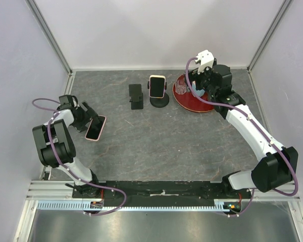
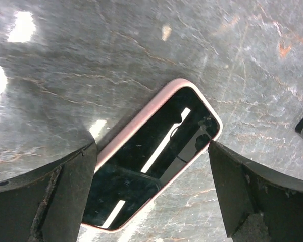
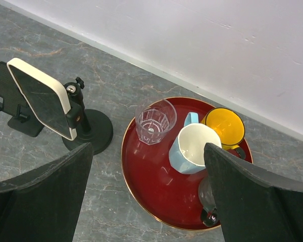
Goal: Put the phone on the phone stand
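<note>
A pink-cased phone (image 1: 95, 128) lies flat, screen up, on the grey table at the left. In the left wrist view the phone (image 2: 151, 161) lies between my left gripper's (image 2: 151, 201) spread fingers (image 2: 45, 201), which straddle it low over the table without closing. The left gripper (image 1: 86, 116) is at the phone's back end. An empty black phone stand (image 1: 136, 96) stands at the back middle, also in the right wrist view (image 3: 10, 101). My right gripper (image 1: 199, 83) is open and empty above the red tray.
A cream-cased phone (image 1: 157, 85) sits on a round-based stand (image 3: 91, 132) next to the empty stand. The red tray (image 3: 151, 196) at back right holds a clear glass (image 3: 154, 121), a blue mug (image 3: 192, 148) and a yellow mug (image 3: 224, 126). Walls enclose three sides.
</note>
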Controlling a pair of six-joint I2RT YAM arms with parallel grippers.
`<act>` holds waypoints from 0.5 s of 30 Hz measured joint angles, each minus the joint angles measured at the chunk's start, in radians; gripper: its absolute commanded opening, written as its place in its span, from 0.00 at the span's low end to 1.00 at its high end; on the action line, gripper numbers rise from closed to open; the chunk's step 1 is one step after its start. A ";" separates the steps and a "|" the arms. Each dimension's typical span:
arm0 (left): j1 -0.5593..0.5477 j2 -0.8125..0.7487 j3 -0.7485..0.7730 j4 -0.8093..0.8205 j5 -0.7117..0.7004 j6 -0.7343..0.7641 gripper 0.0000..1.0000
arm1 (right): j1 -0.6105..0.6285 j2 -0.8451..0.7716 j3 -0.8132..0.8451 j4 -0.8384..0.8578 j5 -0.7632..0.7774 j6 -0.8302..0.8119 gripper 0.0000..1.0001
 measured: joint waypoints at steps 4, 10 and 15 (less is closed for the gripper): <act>-0.064 -0.008 -0.002 -0.006 -0.029 -0.001 0.98 | 0.000 0.000 0.000 0.000 0.000 0.000 0.98; -0.185 -0.025 -0.008 -0.063 -0.116 0.001 0.99 | 0.000 0.001 0.000 0.000 -0.002 0.000 0.98; -0.288 -0.001 0.054 -0.161 -0.270 0.046 0.99 | 0.000 0.001 0.000 0.000 -0.008 0.000 0.98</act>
